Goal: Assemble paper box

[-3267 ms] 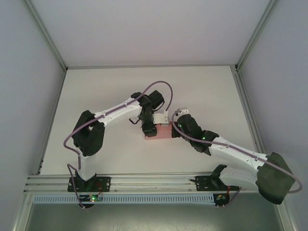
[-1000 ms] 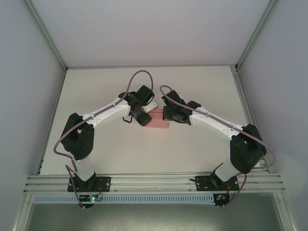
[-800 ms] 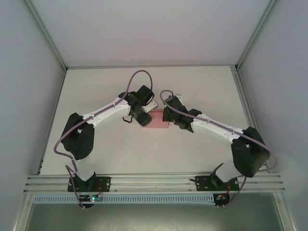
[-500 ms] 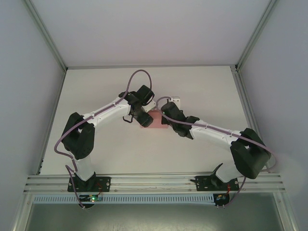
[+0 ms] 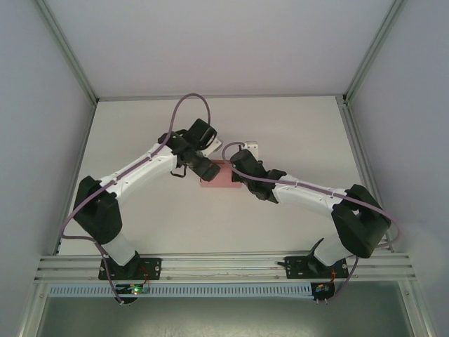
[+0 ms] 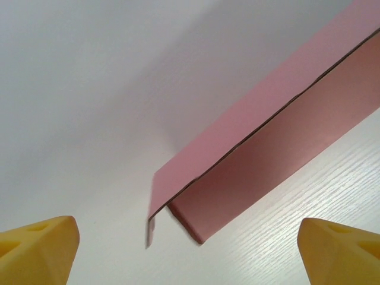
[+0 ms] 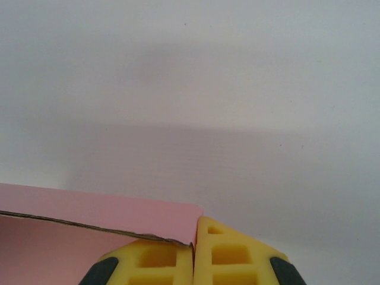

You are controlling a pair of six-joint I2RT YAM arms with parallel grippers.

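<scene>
Touching the folded-up pink card box (image 5: 219,179) with jaws closed, right gripper (image 7: 194,237) alone restrains it; left gripper (image 6: 190,249) gapes wide beside the box, so it may spring open.

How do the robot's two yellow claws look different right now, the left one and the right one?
The left gripper is open, its yellow fingers far apart; the right gripper is shut, its fingers pressed together. The paper box lies ahead of the left gripper, clear of its fingers; at the right gripper, the box's card edge runs right up to the fingertips. Both have yellow fingers and point at the same pink box.
</scene>
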